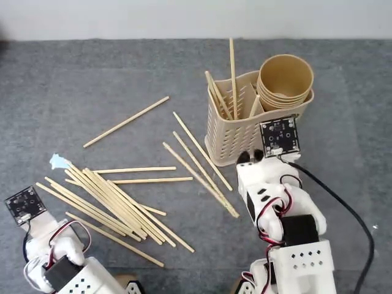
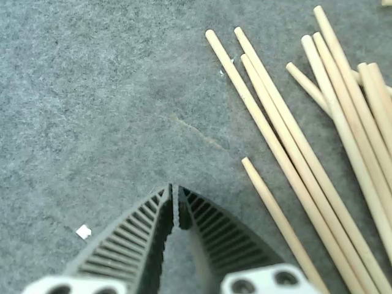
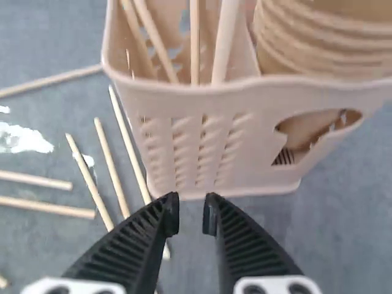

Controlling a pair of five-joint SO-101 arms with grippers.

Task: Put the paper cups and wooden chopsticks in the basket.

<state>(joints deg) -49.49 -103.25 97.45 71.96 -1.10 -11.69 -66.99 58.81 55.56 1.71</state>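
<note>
The pale wooden chopsticks [image 1: 116,205] are what I have left to deal with: most lie loose in a fanned heap on the grey felt-like surface [image 1: 122,79], well apart from the beige perforated plastic basket [image 1: 245,138], and a few stray sticks [image 1: 202,162] lie just beside its wall. The stack of tan paper cups [image 1: 286,79] sits nested in one compartment of the basket, and several upright chopsticks [image 1: 233,67] stand in the compartment next to it, so I judge the cups done and the job to be in its chopstick-gathering step. My right claw [image 3: 190,214] hangs just in front of the basket's wall, jaws parted a little with nothing between them. My left claw [image 2: 174,196] sits far from the basket, low beside the heap's ends, tips met and empty. Next I would open a claw wider, straddle one stick crosswise, and carry it to the basket.
</note>
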